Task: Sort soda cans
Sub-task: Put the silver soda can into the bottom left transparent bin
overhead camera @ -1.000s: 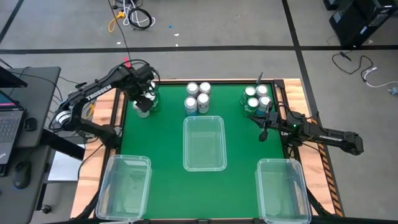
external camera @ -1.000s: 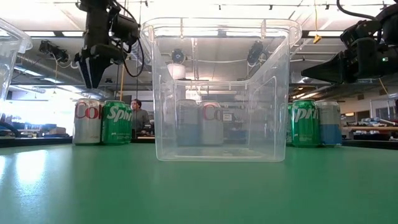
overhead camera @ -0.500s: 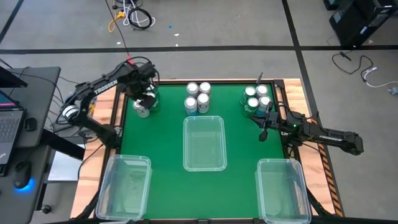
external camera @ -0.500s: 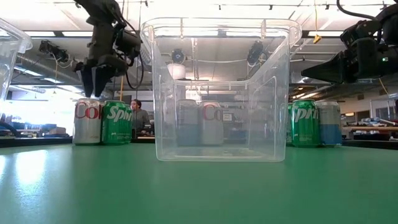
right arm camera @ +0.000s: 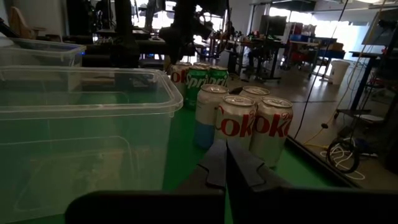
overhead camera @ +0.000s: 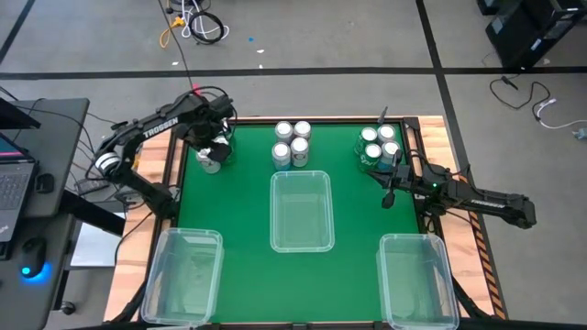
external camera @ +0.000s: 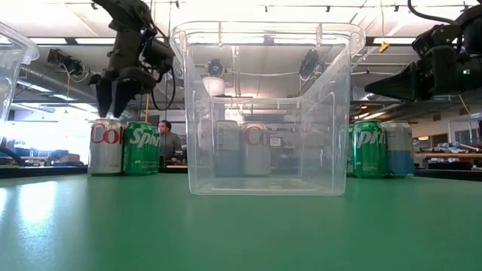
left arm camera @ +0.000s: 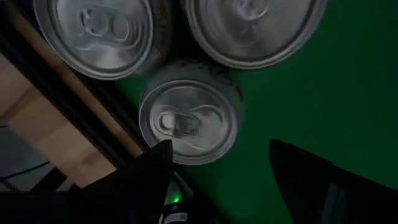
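While we are hovering the left gripper (external camera: 113, 94) above the far-left cluster of cans, its fingers are still spreading, not yet wide enough to take one can between them, and they are pinching nothing. To do this step well, we are judging that the fingers should come straight down with one on each side of the silver-white can (external camera: 105, 147), so that neither tip is knocking the green can (external camera: 141, 148) touching it. In the left wrist view, one can top (left arm camera: 188, 121) is sitting nearly between the two dark fingers, with two more tops (left arm camera: 102, 34) crowding just beside it, so we are advising a slow, centred descent and a grip well below the rim.

Moving outward, we are seeing the soda cans (overhead camera: 292, 143) grouped in three tight clusters along the far edge of the green table (overhead camera: 238, 211): one under the left gripper, one in the middle behind the centre bin (overhead camera: 301, 211), one far right (overhead camera: 378, 145). They are small upright cylinders with shiny silver tops and green, blue or silver-white bodies with red lettering.

We are keeping the right gripper (overhead camera: 389, 197) waiting near the right cluster, fingers pressed together and empty.
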`<action>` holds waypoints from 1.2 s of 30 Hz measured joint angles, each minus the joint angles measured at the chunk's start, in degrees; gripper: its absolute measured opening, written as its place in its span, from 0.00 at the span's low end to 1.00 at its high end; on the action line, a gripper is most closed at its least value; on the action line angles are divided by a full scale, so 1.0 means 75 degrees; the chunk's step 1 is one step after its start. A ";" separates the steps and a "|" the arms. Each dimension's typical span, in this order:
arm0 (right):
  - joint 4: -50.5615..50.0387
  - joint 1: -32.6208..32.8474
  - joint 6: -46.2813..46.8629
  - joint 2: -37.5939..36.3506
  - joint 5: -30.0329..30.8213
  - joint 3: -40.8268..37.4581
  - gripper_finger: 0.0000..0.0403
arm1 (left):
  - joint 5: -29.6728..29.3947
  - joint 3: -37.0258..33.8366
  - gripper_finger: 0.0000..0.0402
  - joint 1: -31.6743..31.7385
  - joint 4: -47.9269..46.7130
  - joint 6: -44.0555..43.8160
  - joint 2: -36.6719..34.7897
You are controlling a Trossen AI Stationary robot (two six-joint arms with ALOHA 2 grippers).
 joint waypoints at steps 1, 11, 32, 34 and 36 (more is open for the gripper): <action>0.0000 0.0001 -0.0001 -0.0001 0.0001 -0.0001 0.00 | -0.0119 0.0078 0.68 -0.0055 -0.0077 -0.0017 0.0000; 0.0000 -0.0001 -0.0002 0.0000 0.0001 0.0000 0.00 | -0.0319 -0.0095 0.72 -0.0013 -0.0170 -0.0298 0.0076; 0.0001 -0.0001 -0.0002 0.0002 0.0001 0.0001 0.00 | -0.0617 -0.0440 0.74 0.0282 0.0680 0.0165 0.0067; 0.0000 0.0000 -0.0001 0.0001 0.0000 -0.0001 0.00 | -0.0619 -0.0437 0.74 0.0358 0.0837 0.0228 0.0056; 0.0002 -0.0002 -0.0002 0.0001 -0.0001 0.0000 0.00 | -0.0622 -0.0432 0.74 0.0418 0.0991 0.0367 0.0047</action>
